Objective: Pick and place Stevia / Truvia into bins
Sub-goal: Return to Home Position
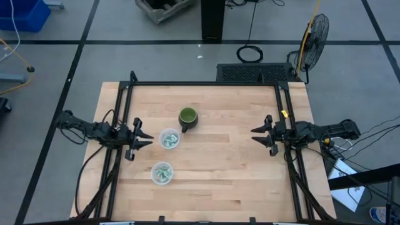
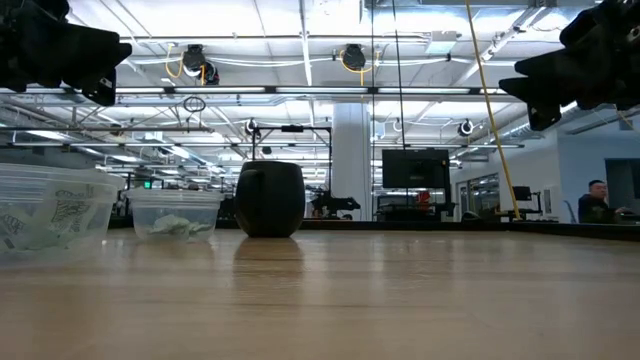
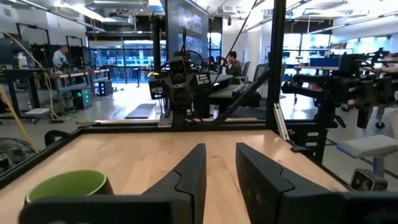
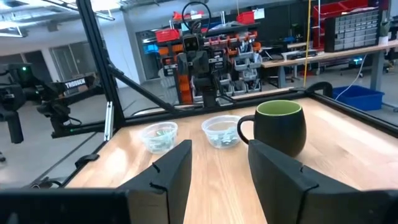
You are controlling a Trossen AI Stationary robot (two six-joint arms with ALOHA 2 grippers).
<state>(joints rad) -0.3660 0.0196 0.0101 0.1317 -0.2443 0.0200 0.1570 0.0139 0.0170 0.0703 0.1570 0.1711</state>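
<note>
Evidently the sorting is done: packets [image 1: 167, 140] lie in both of the two bins [image 1: 177, 137] in the counter's [image 1: 219, 181] left half, none loose, too bunched to count. One mug [image 1: 187, 117] stands just beside a bin. The left arm [image 1: 100, 130] and right arm [image 1: 312, 131] sit at opposite side edges, likely parked clear; left jaws and right jaws stand apart, holding nothing.

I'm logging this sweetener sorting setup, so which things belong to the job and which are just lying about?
Job: two clear bins; pale green packets inside both.
Lying about: dark green mug on the table; black fan on the floor beyond it.
</note>
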